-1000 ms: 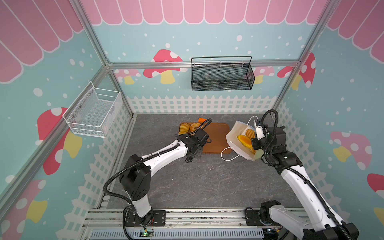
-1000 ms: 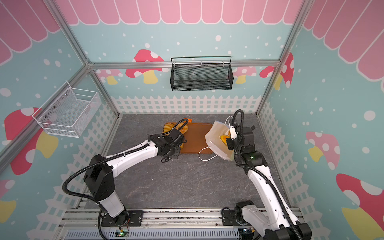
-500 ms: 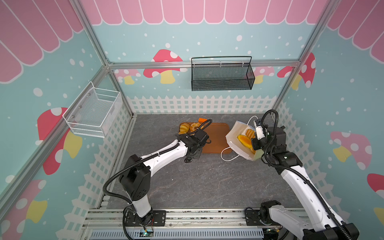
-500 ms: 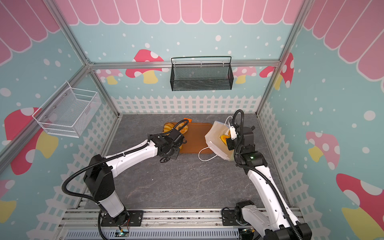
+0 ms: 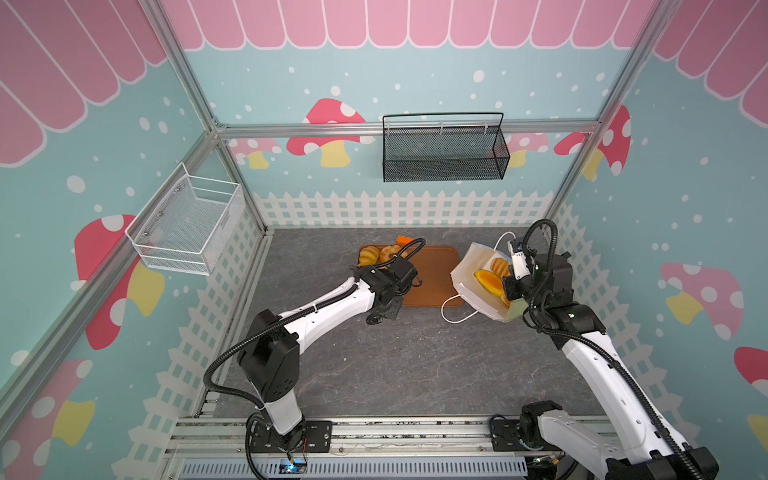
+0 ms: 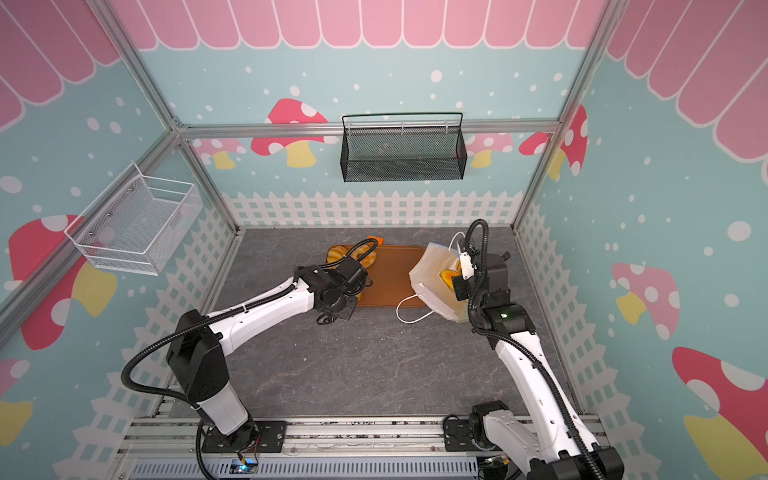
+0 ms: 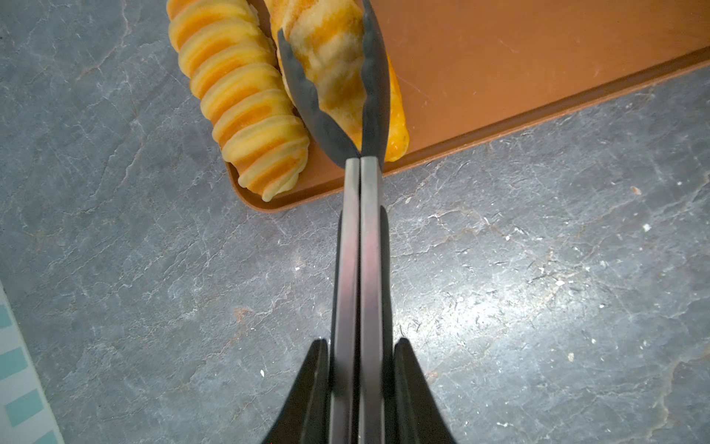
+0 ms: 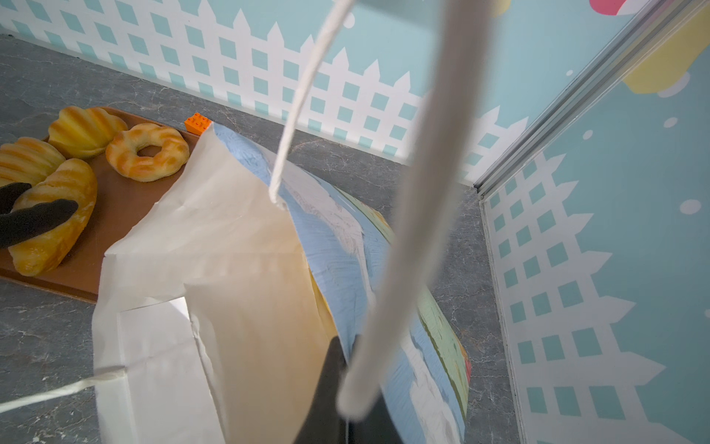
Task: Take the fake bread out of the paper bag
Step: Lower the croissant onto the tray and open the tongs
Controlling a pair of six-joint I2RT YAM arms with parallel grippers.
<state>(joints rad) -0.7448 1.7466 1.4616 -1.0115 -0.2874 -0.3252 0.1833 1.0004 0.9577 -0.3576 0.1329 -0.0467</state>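
Table: grey stone-look top, with bag and tray side by side at its far end.
Left arm: stretched low and forward from its base, wrist over the tray's near left corner.
Right arm: rises from its base, elbow bent, wrist turned down at the bag's right rim.
Paper bag: tipped, mouth open up and to the left, white lining showing. It sits just right of the tray, and one cord handle lies on the table.
Tray: flat and orange-brown, with bread crowded at its left end.
Fake bread: golden pieces lie inside the bag, right beside the right gripper. On the tray are a ring doughnut, a shell-ridged bun, a ridged long roll and a striped long roll.
Tongs: metal handles pressed together, dark tips on either side of the striped long roll. Whether that roll rests on the tray or hangs just above it, I cannot tell.
Left gripper: fingers clamped on the tongs' handles. The bread is out at the tongs' tips, clear of the fingers.
Right gripper: pinched tight on the bag's rim, with the blue printed wall and a cord running past it.
Orange brick: behind the tray's far edge.
Views: only the top views see into the bag. The left wrist view shows the tongs' hold, which the wrist hides from above.
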